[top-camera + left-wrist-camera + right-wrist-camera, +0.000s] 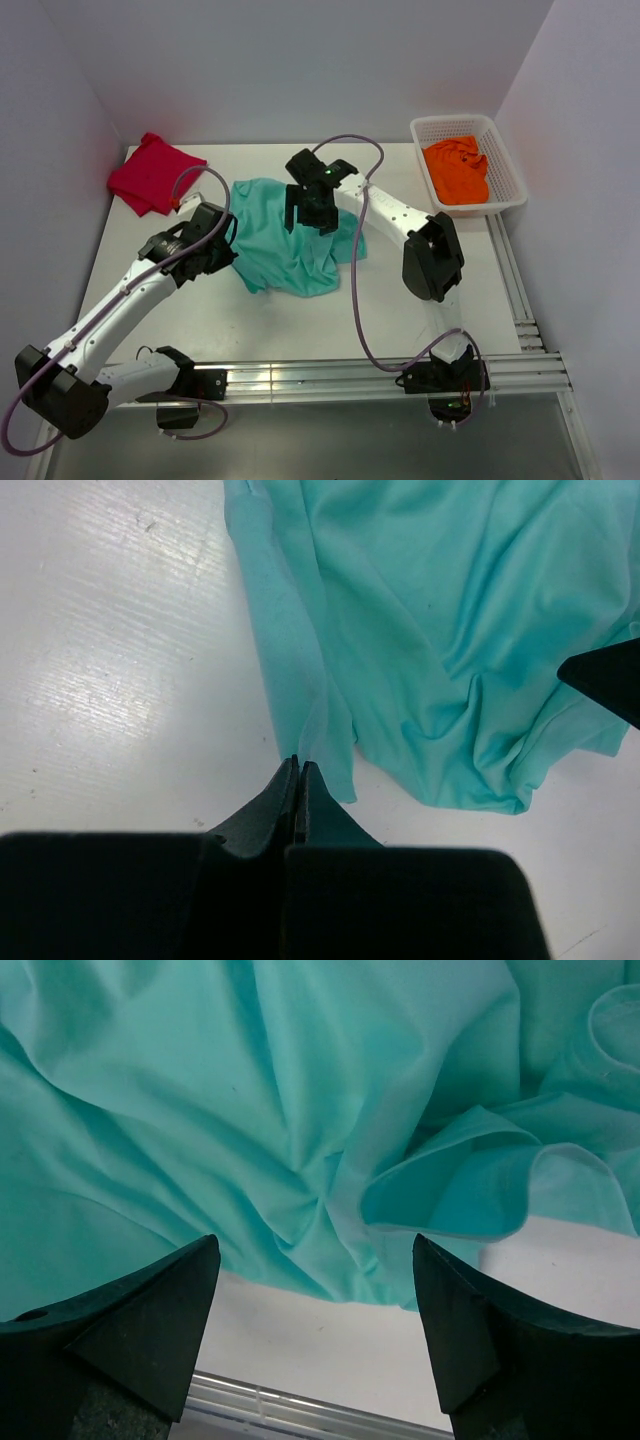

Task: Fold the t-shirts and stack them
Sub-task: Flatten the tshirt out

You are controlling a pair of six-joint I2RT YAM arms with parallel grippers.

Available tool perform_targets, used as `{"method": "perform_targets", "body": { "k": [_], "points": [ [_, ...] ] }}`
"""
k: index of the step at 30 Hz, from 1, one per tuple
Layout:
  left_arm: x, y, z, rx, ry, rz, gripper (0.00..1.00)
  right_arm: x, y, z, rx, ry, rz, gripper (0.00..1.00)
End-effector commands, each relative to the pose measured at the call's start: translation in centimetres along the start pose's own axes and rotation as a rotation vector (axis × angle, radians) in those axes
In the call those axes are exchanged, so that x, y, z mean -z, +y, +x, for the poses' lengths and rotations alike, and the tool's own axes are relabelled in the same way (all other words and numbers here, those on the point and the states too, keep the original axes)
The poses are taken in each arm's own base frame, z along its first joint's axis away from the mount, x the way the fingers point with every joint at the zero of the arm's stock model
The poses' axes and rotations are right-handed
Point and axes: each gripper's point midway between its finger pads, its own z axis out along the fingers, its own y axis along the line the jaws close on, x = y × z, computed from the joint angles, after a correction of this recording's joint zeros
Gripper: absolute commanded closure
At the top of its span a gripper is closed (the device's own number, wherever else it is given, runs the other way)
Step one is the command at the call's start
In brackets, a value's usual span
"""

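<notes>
From above, the teal t-shirt [290, 245] lies rumpled mid-counter [420, 310], a folded red t-shirt [150, 172] sits far-left, and an orange t-shirt [458, 172] fills the white basket [508, 165] far-right. Left wrist: the left gripper [300, 770] is pinched tight on the teal hem. Right wrist: the right gripper [315, 1245] hangs wide apart over teal folds, holding nothing.

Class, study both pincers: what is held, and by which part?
The left pincer is shut on the teal t-shirt, pinching a thin fold at its edge. The right pincer hangs open over the same shirt, holding nothing.
</notes>
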Motion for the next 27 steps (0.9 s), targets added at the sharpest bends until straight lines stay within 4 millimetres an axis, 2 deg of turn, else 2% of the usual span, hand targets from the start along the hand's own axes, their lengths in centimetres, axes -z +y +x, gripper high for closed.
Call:
{"method": "perform_targets", "body": {
  "k": [1,13,19,20,22,27],
  "points": [
    [0.8,0.9,-0.3,0.015,-0.018,-0.007,1.0,-0.2,-0.5,0.2,0.003,0.001,0.049,0.16],
    [0.8,1.3,-0.2,0.0,-0.016,-0.012,1.0,-1.4,-3.7,2.4,0.006,0.022,0.14,0.21],
    [0.6,1.2,-0.2,-0.011,-0.011,-0.014,1.0,-1.5,-4.2,2.8,-0.007,0.015,0.152,0.44],
    [0.5,1.2,-0.1,-0.014,-0.008,-0.015,1.0,-1.4,-4.2,2.8,-0.007,0.013,0.15,0.51],
    [0.5,1.2,-0.1,-0.016,-0.008,-0.015,1.0,-1.2,-4.2,2.6,-0.007,0.007,0.152,0.57],
    [0.3,1.5,0.1,-0.02,-0.006,-0.022,1.0,-1.1,-4.2,2.5,0.002,0.006,0.155,0.8]
  ]
}}
